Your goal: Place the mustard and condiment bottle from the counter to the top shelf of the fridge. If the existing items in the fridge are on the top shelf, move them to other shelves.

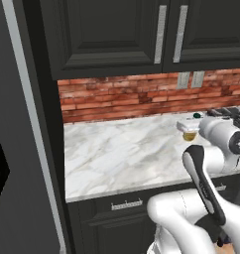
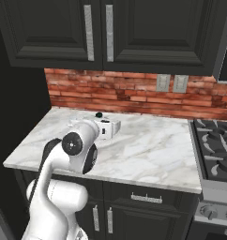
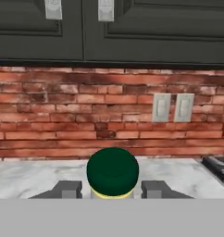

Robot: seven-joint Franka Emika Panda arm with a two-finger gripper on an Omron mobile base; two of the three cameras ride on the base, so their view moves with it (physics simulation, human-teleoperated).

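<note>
The mustard (image 3: 112,171) shows its green cap and a strip of pale yellow body between my two finger tips. My gripper (image 3: 112,190) is shut on it from the side, pointing level at the brick wall. In the left base view the gripper (image 1: 187,126) holds the mustard (image 1: 190,135) over the right part of the counter (image 1: 117,154). From the right base, the green cap of the mustard (image 2: 99,114) peeks behind the gripper (image 2: 110,127). Whether the bottle rests on the counter (image 2: 153,150) or hangs just above it I cannot tell. The condiment bottle, the top shelf and the existing items are out of view.
A grey panel of the fridge (image 1: 18,149) stands tall at the far left. The gas stove (image 2: 214,140) borders the counter on the right. Dark wall cabinets (image 2: 101,33) hang above, and two light switches (image 3: 171,107) sit on the brick backsplash.
</note>
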